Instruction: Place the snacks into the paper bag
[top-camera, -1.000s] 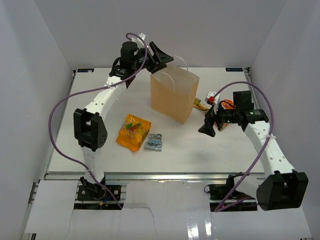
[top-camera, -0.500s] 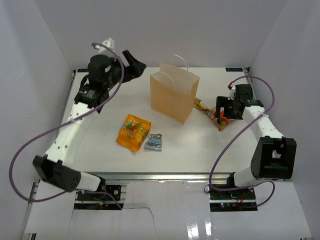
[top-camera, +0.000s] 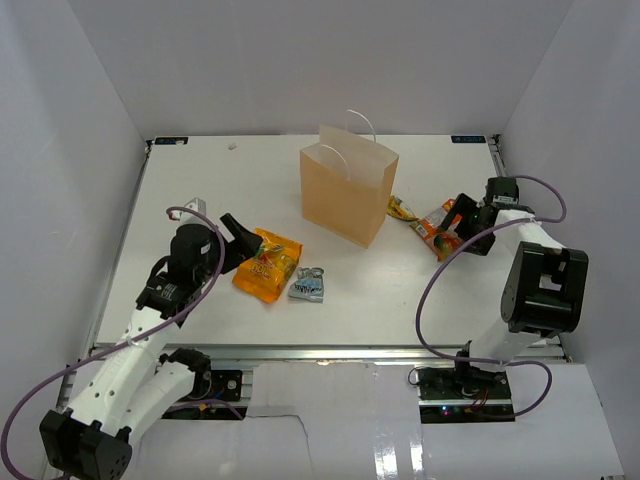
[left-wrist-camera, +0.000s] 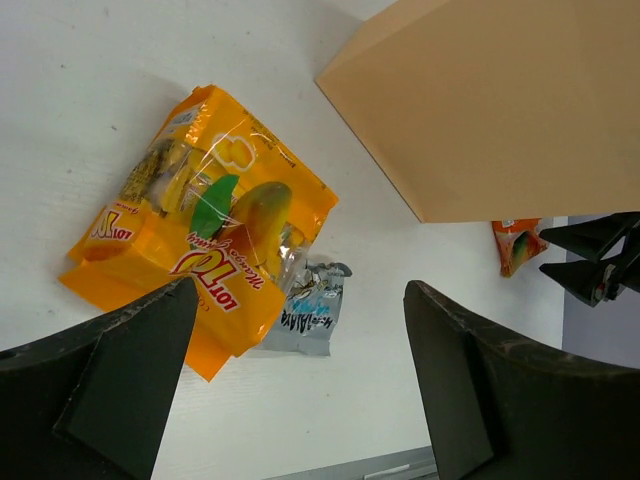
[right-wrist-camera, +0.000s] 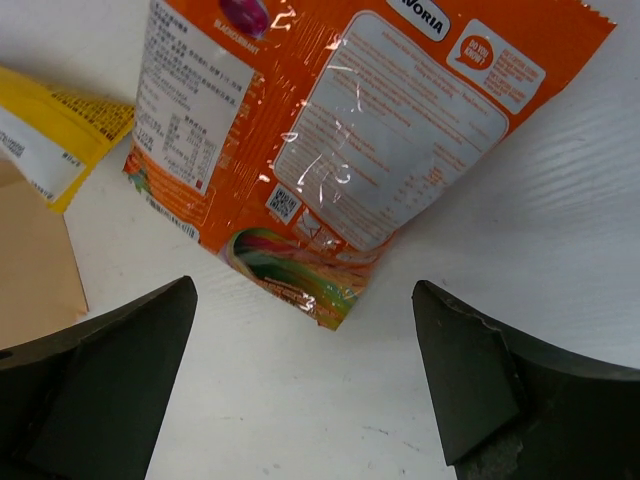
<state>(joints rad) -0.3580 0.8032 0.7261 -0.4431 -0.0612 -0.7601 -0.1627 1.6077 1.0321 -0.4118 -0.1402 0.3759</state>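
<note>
Hovering high at the left of the white worktop (top-camera: 190, 180) with the left claw (left-wrist-camera: 300, 290), fingers spread wide apart and gripping nothing. Pointing rightward, its tips at the left edge of the large orange bag (top-camera: 267, 264).

Lying flat just right of that claw, printed face up, the large orange bag, showing a mango and a green leaf in the wrist view. Resting against its near right edge, also flat, the small grey-blue pack (top-camera: 307, 285).

Standing upright further right and farther back, near mid-worktop, the tan paper bag (top-camera: 345, 195), mouth opening upward, white cord handles (top-camera: 360, 125) arching above the rim.

Peeking out from behind the paper bag's right side, flat on the worktop, a yellow pack (top-camera: 402, 209). Lying just right of it, touching or slightly overlapping it, the orange-green bag (right-wrist-camera: 340, 130), back panel with white label facing up.

Hovering at the far right with the right claw (right-wrist-camera: 303, 290), fingers likewise wide apart and empty, framing one end of the orange-green bag; contact impossible to tell.

Sitting outside the paper bag, every snack in view.
</note>
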